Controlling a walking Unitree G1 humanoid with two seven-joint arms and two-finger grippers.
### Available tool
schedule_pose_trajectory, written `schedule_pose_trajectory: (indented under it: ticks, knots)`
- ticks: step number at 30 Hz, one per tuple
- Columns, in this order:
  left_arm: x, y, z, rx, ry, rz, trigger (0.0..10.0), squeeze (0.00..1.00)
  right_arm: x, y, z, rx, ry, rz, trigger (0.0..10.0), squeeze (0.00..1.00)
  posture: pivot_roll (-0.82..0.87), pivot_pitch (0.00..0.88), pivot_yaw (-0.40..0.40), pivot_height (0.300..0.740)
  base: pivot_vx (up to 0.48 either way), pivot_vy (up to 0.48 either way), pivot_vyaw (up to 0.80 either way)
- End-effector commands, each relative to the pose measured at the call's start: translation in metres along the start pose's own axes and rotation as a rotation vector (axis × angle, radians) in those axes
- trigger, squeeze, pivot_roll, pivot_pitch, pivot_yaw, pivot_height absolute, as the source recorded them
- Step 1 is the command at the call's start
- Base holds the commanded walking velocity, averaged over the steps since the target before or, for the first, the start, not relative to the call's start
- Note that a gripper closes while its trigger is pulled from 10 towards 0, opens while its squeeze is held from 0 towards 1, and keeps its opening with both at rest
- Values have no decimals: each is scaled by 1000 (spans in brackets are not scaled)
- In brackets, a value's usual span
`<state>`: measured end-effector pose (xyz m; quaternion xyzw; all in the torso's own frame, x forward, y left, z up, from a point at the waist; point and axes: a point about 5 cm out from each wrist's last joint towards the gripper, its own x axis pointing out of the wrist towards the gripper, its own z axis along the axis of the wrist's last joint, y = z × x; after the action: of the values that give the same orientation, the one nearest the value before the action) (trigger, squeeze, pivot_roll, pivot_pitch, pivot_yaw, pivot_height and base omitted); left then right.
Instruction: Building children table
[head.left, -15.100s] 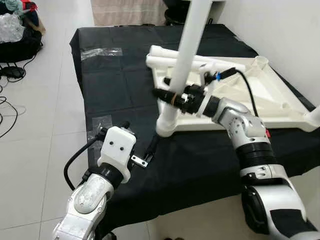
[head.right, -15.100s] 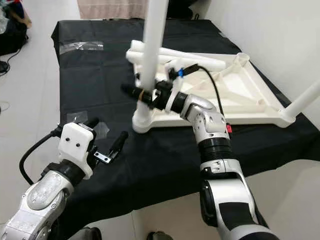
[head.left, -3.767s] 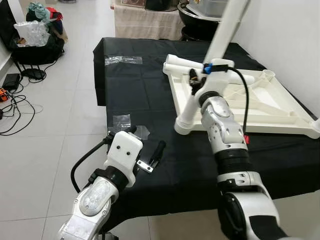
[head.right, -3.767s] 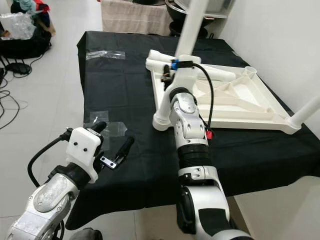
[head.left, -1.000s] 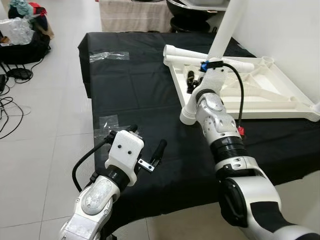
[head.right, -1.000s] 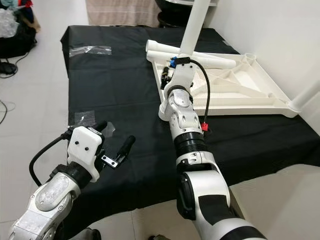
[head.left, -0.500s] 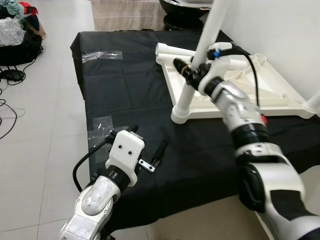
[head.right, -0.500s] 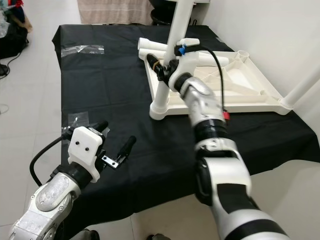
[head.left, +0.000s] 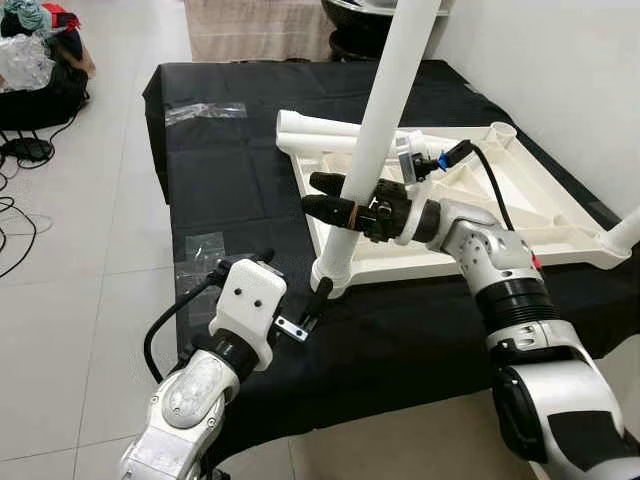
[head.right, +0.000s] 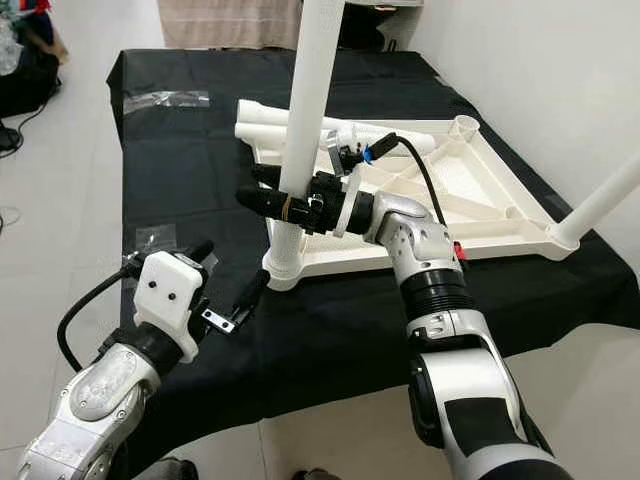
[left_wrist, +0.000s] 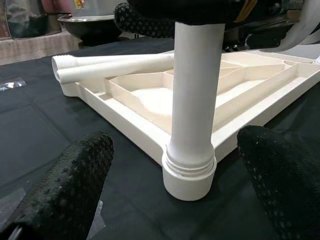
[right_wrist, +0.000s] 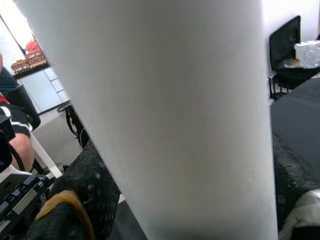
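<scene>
A white plastic tabletop (head.left: 470, 255) lies upside down on the black cloth. A white table leg (head.left: 375, 130) stands upright in its near left corner socket (head.left: 335, 272). My right gripper (head.left: 333, 196) is shut on this leg about a third of the way up, its black fingers (right_wrist: 95, 185) on both sides. My left gripper (head.left: 292, 280) is open just in front of the socket, and its fingers (left_wrist: 65, 190) flank the leg's base (left_wrist: 190, 172) without touching. Two loose legs (head.left: 320, 125) lie along the tabletop's far edge. Another leg (head.left: 625, 232) sticks up at the right corner.
The black cloth (head.left: 240, 180) covers a low table with tape patches (head.left: 205, 245) on it. A white wall rises on the right. Tiled floor (head.left: 80, 260) lies to the left, with a dark bag and cables (head.left: 35, 90) at the far left.
The tabletop's near corner and its upright leg have slid toward me and to the left, close to the left gripper. My right gripper still holds the leg.
</scene>
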<state>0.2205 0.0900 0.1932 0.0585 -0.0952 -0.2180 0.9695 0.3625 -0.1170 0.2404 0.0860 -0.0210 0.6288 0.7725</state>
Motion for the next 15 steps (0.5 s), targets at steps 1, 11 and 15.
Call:
schedule_pose_trajectory:
  ticks: [1,11,15]
  knots:
    - [-1,-3,-4,-10,15,-11,10000,0,7,4,1,-42,29,59,0,0,100,109,-115,740,0,0,0]
    - [0,-4,-5,-12,11,-19,10000,0,7,-3,1,-64,-16,-85,0,0,91,93,-107,740,0,0,0]
    - [2,-5,-4,-13,8,-24,10000,0,12,-15,1,-62,-55,-284,0,0,90,91,-106,740,0,0,0]
